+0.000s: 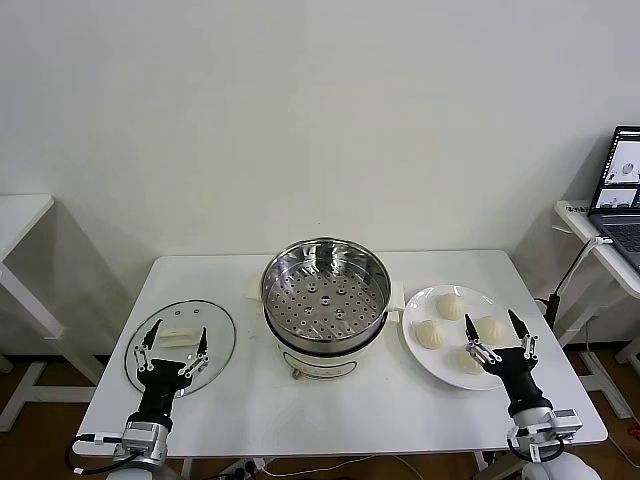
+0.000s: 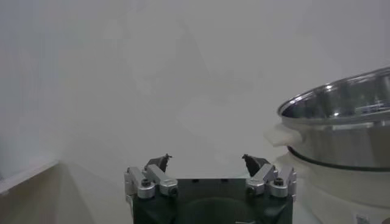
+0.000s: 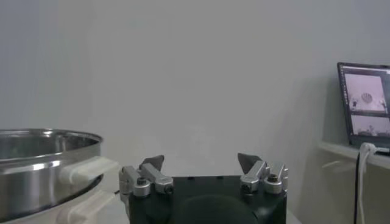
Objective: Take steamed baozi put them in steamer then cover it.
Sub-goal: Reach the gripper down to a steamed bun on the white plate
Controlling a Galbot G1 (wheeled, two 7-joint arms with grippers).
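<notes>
The left tool (image 1: pixel 177 340) is held above the near left part of the worktop (image 1: pixel 250 400), with its fingers spread apart and nothing between them. It is positioned over the near edge of the glass lid (image 1: pixel 180 345), which lies flat on the worktop to the left of the steamer (image 1: pixel 326 290). In the left wrist view the same tool (image 2: pixel 207 161) is seen with its two fingertips well apart, and the steamer (image 2: pixel 341 134) is seen beside it.

The right tool (image 1: pixel 498 335) is held above the near right part of the worktop, likewise spread apart and empty. It is positioned over the near edge of the white plate (image 1: pixel 420 345). In the right wrist view the tool (image 3: pixel 201 163) is shown with its fingertips apart, and the steamer (image 3: pixel 42 164) is seen off to one side.

Four steamed baozi (image 1: pixel 450 306) are carried on the plate, to the right of the steamer. The steamer stands at the middle of the worktop, uncovered, and its perforated floor is bare. A laptop (image 1: pixel 622 190) is set on a side table at the far right.
</notes>
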